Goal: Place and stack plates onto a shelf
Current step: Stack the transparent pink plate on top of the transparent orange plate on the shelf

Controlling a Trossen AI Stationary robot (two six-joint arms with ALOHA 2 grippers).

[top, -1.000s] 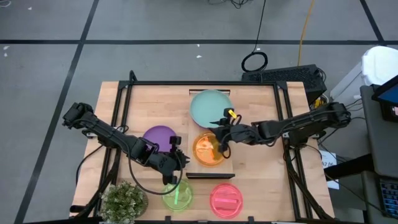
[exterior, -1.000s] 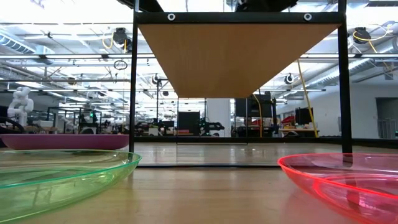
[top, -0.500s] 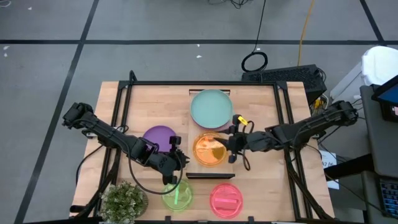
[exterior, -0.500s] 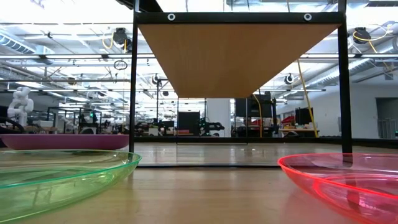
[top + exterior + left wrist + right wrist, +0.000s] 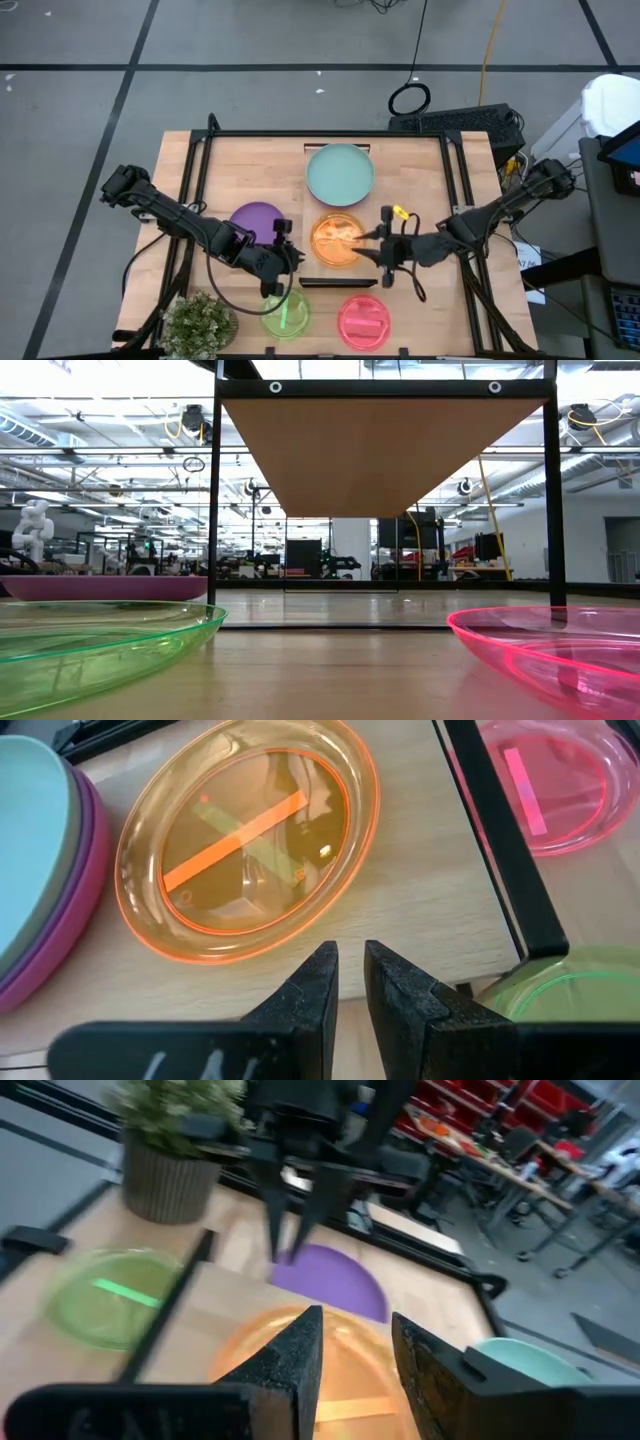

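Light-wood shelf (image 5: 370, 262): a long board with dark bars at its short ends, raised over the middle of the table; the low view shows its underside.
Teal plate (image 5: 340, 173): on the far part of the shelf; the left wrist view shows it stacked on a magenta plate (image 5: 75, 920).
Orange plate (image 5: 338, 240): translucent, flat on the near part of the shelf, just beside the teal stack.
Purple plate (image 5: 256, 220): on the tabletop to the left of the shelf.
Green plate (image 5: 285, 313): translucent, on the tabletop near the front edge, beside a potted plant (image 5: 199, 323).
Pink-red plate (image 5: 363, 321): on the tabletop in front of the shelf's near end.
Right gripper (image 5: 383, 242): just right of the orange plate at the shelf's edge, its fingers (image 5: 285, 1360) parted with a clear gap and nothing between them.
Left gripper (image 5: 287, 248): between the purple plate and the shelf's left edge, fingers (image 5: 315, 990) drawn close with a thin slit between them, holding nothing.
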